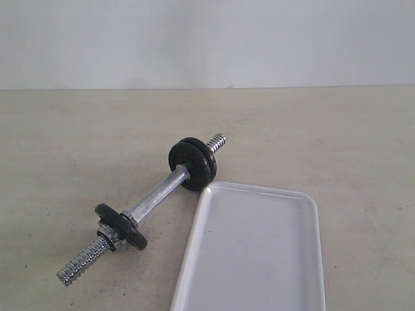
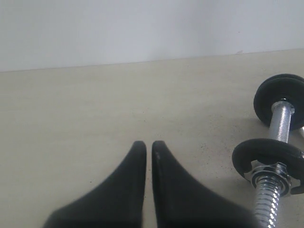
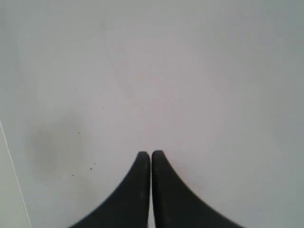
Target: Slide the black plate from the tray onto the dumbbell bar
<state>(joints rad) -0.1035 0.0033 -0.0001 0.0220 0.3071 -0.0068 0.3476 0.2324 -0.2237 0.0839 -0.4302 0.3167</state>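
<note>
At the bench's near edge the tray [image 1: 259, 259] runs out of frame, and what shows of it is bare. My right pincer [image 3: 151, 156] is raised closed and empty toward the white wall. My left pincer [image 2: 148, 147], also pinched together on nothing, hovers beside the dumbbell bar [image 1: 155, 197]. The bar carries a black plate [image 1: 123, 225] by its collar nut [image 1: 109, 241] and a black pair [image 1: 192, 162] farther back, so I judge the sliding done and next only need to keep clear. I cannot tell which plate is the task's.
</note>
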